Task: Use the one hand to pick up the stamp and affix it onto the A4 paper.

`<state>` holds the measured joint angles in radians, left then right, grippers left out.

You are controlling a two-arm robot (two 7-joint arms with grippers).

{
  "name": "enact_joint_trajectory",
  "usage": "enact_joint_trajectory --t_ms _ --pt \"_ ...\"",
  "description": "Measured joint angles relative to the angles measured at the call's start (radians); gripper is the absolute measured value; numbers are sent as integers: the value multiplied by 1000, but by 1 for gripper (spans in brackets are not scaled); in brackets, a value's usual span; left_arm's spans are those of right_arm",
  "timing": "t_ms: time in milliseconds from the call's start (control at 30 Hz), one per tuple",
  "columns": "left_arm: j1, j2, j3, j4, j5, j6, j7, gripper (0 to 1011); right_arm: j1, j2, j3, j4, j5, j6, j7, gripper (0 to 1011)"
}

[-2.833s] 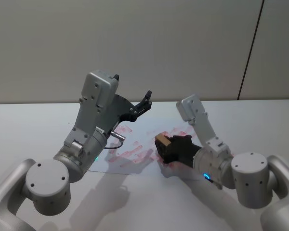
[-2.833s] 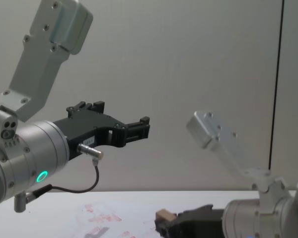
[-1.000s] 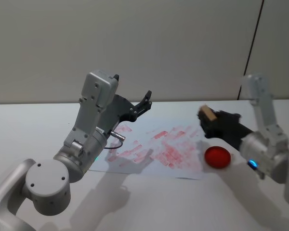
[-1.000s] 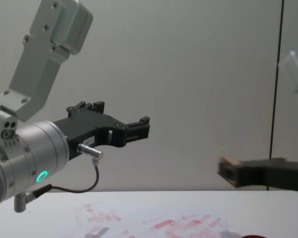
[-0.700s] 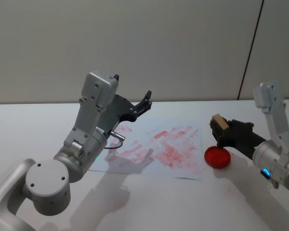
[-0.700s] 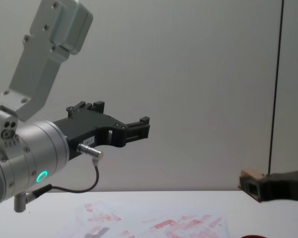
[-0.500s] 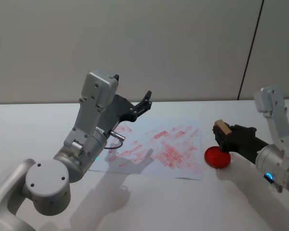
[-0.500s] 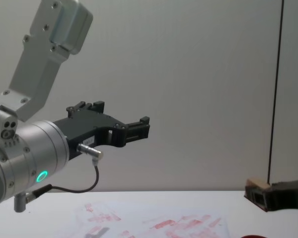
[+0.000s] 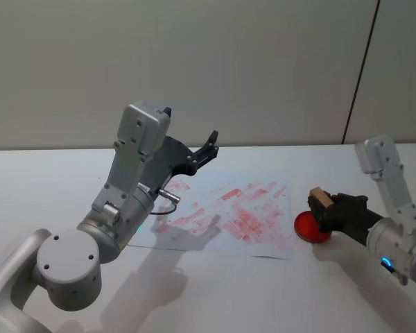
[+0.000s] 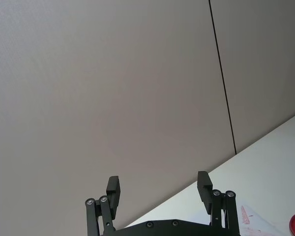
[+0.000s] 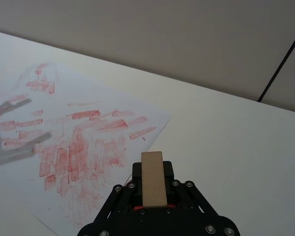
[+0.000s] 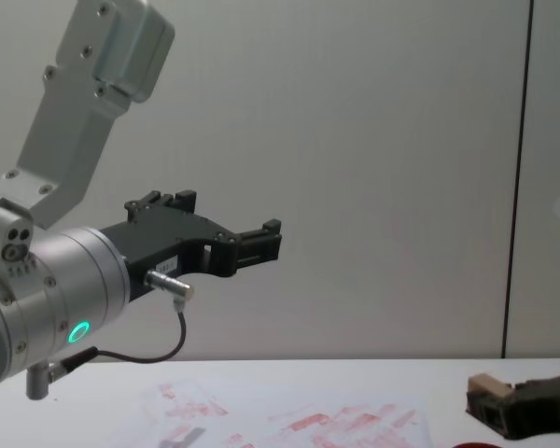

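- Two arms show in the head view: the left gripper (image 9: 202, 148) hangs raised in the middle left of the frame, jaws spread apart on nothing, idle; the right gripper (image 9: 324, 209) is low at the right edge.
- Paper (image 9: 263, 208), lying flat at centre frame on the table (image 9: 41, 187), is already crowded with red prints, so I cannot tell which of them is from this round.
- Red ink pad (image 9: 306, 229) sits just right of the paper's right edge, under the right gripper.
- Stamp (image 9: 320, 198) is clamped in the right gripper, over the pad. Pickup looks done; pressing it onto the paper seems to be done too, and setting it back down at the pad and letting go remains.
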<state>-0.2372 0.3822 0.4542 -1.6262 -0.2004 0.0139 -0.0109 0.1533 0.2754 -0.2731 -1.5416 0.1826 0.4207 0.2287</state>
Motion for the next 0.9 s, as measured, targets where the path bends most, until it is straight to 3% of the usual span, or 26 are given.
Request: enact_joint_trajectory --t_ms 600,767,900 --pt "0 0 0 0 0 0 0 1001 36 -27 -26 78 -61 -5 35 222" --pt "0 0 0 0 0 0 0 1001 41 -31 -29 88 -68 -7 39 324" --pt "0 0 0 0 0 0 0 1001 44 -34 -32 95 -73 -8 42 481"
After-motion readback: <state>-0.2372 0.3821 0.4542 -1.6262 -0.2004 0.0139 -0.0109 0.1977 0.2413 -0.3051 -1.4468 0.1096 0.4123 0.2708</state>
